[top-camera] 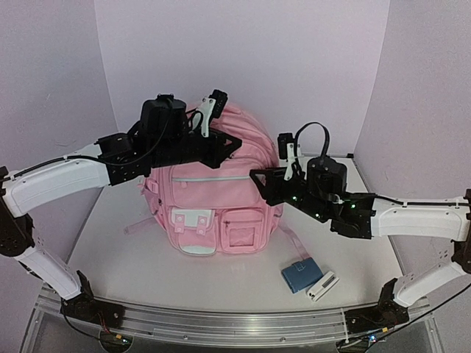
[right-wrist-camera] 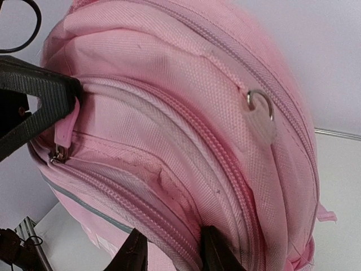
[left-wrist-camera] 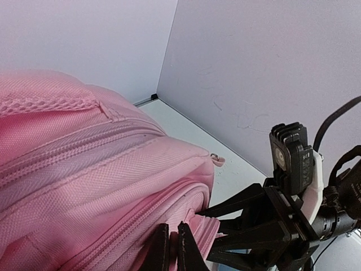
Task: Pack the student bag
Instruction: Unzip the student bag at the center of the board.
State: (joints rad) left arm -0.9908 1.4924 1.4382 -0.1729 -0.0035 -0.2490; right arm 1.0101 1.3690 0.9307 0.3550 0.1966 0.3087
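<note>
The student bag [top-camera: 213, 198] is a large pink backpack standing upright in the middle of the table, its front pockets facing me. My left gripper [top-camera: 234, 141] is at the bag's upper right corner. Its fingers [left-wrist-camera: 159, 248] are shut on a pink zipper pull tab [right-wrist-camera: 66, 129]. My right gripper [top-camera: 256, 176] presses against the bag's right side just below. Its fingers [right-wrist-camera: 217, 251] clamp a ridge of the bag's fabric and zip seam [right-wrist-camera: 175, 226]. Higher up, a second pull with a metal ring [right-wrist-camera: 260, 118] hangs free.
A blue flat case [top-camera: 300, 274] and a small white object [top-camera: 321, 286] lie on the table at the front right of the bag. Lilac walls close the back and both sides. A metal rail [top-camera: 221, 327] runs along the near edge.
</note>
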